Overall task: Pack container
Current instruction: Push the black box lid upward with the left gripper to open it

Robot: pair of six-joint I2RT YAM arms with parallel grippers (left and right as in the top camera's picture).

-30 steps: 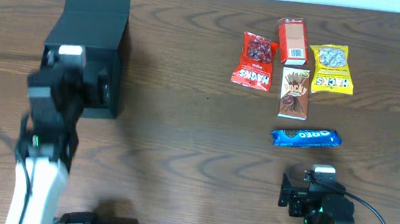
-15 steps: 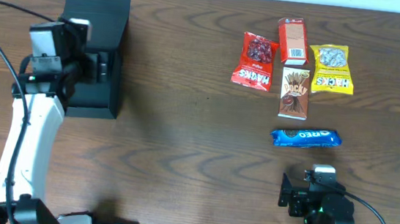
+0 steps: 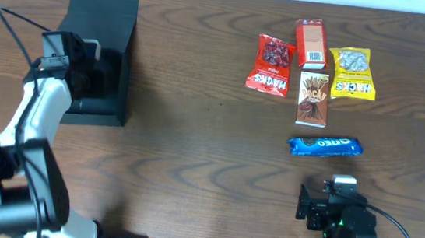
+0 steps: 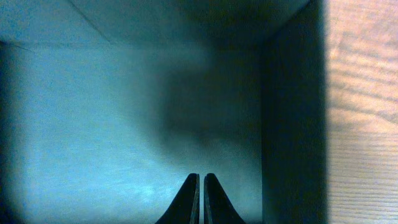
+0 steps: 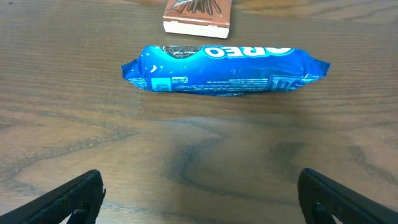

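The container (image 3: pixel 103 8), a matte black square box, stands at the far left with its flap lid raised at the back. My left gripper (image 3: pixel 101 77) reaches into its open mouth. In the left wrist view the gripper (image 4: pixel 201 186) is shut on nothing, its tips meeting over the bare teal-black inner wall (image 4: pixel 93 124). My right gripper (image 3: pixel 328 205) rests near the front edge at the right. It stands wide open (image 5: pixel 199 196), just short of a blue Oreo pack (image 5: pixel 224 68), which also shows from overhead (image 3: pixel 324 145).
At the back right lie a red Hacks bag (image 3: pixel 271 64), an orange-red carton (image 3: pixel 310 42), a yellow Hacks bag (image 3: pixel 351 72) and a brown Pocky box (image 3: pixel 313 98). Brown wood table (image 3: pixel 194 148) spans between the box and the snacks.
My left arm has moved down toward the box, its gripper has gone into the box and shut on nothing. The right arm and the snacks have not moved.
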